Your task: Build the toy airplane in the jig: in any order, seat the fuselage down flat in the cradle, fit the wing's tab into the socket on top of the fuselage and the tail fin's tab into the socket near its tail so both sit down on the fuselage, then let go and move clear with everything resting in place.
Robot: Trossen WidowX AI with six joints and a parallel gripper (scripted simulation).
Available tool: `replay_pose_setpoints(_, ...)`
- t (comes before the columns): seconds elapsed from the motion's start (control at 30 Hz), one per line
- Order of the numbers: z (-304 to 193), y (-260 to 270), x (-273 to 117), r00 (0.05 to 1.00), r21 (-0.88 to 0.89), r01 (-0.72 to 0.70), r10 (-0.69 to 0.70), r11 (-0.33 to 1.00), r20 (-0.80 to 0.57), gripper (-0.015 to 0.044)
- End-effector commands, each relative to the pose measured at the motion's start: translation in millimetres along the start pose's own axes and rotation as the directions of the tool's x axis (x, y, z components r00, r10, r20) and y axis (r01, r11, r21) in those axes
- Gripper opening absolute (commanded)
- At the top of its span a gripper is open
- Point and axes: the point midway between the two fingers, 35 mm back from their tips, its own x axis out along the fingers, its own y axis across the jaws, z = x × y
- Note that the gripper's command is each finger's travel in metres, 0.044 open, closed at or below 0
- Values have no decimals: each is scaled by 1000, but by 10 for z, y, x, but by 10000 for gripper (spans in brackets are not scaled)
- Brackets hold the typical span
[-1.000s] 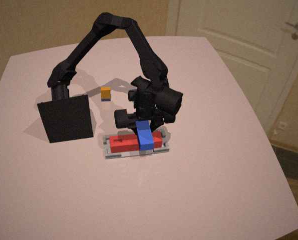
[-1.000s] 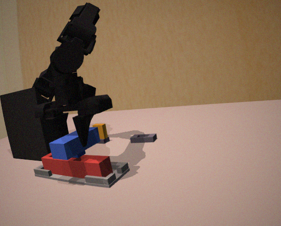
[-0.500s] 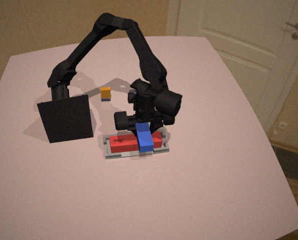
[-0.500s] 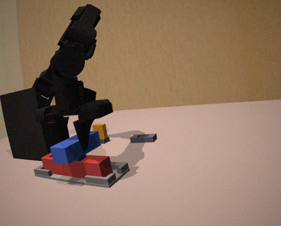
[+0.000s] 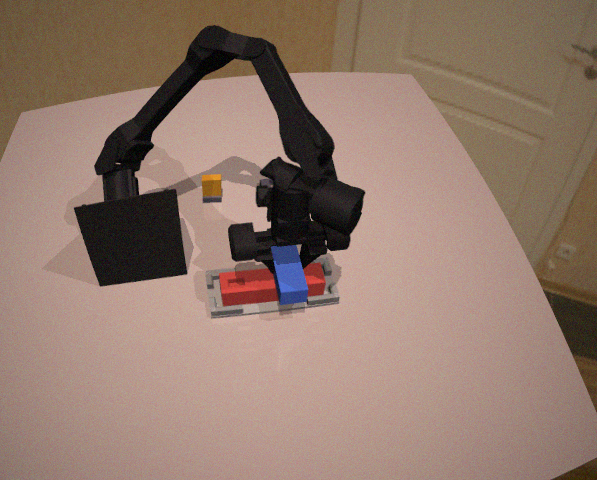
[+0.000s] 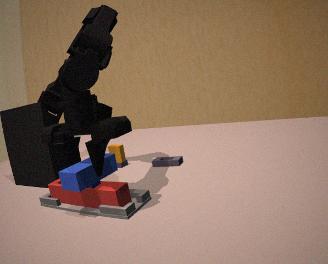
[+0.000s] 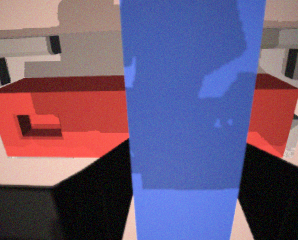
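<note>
One pale grey cradle (image 5: pixel 226 313) (image 6: pixel 115 209) (image 7: pixel 19 46) sits nearest us on the bench (image 5: pixel 339 387) (image 6: pixel 215 198) (image 7: pixel 34 172) in the top view, with the red fuselage (image 5: pixel 251 290) (image 6: pixel 70 196) (image 7: pixel 84 110) lying lengthwise inside it, its small open socket towards nine o'clock. We see the blue wing (image 5: pixel 290 279) (image 6: pixel 76 176) (image 7: pixel 189 100) crossing the fuselage, seemingly resting on top; its tab is hidden from us. Our gripper (image 5: pixel 288 264) (image 6: pixel 93 169) (image 7: pixel 181 145) is clamped on the wing's sides. Towards ten o'clock from the cradle stands a black block (image 5: pixel 133 240) (image 6: pixel 27 147). Farther back, at eleven o'clock, the orange tail fin (image 5: pixel 211 184) (image 6: pixel 117 153) stands upright in a dark grey holder (image 5: pixel 212 199) (image 6: pixel 122 164). Another grey holder (image 5: pixel 265 182) (image 6: pixel 172 162) lies towards twelve, partly hidden by our arm.
</note>
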Motion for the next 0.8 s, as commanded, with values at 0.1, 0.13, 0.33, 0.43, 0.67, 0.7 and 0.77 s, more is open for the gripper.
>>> replay_pose_setpoints(0.1, 0, 0, 0, 1000, 0, 0, 0, 1000, 0, 175)
replay_pose_setpoints(0.13, 0, 0, 0, 1000, 0, 0, 0, 1000, 0, 168)
replay_pose_setpoints(0.33, 0, 0, 0, 1000, 0, 0, 0, 1000, 0, 30)
replay_pose_setpoints(0.43, 0, 0, 0, 1000, 0, 0, 0, 1000, 0, 109)
replay_pose_setpoints(0.67, 0, 0, 0, 1000, 0, 0, 0, 1000, 0, 293)
replay_pose_setpoints(0.7, 0, 0, 0, 1000, 0, 0, 0, 1000, 0, 319)
replay_pose_setpoints(0.77, 0, 0, 0, 1000, 0, 0, 0, 1000, 0, 371)
